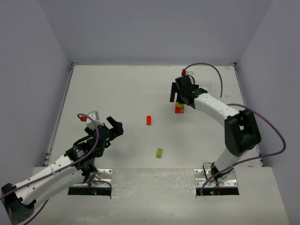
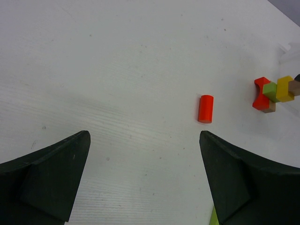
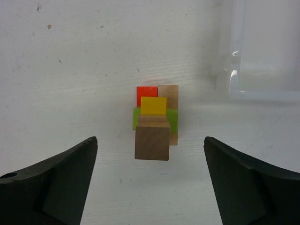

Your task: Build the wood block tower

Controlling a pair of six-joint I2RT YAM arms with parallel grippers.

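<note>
The tower stands right of centre on the table. In the right wrist view it shows from above: a plain brown cube on top, then a yellow block, a lime green block, a red block and a brown bar. My right gripper is open, above the tower and not touching it; it also shows in the top view. A red cylinder lies loose at the centre. A lime green piece lies nearer the arms. My left gripper is open and empty, left of both.
A clear tray's rim lies just right of the tower. The tower also shows at the far right of the left wrist view. White walls bound the table on three sides.
</note>
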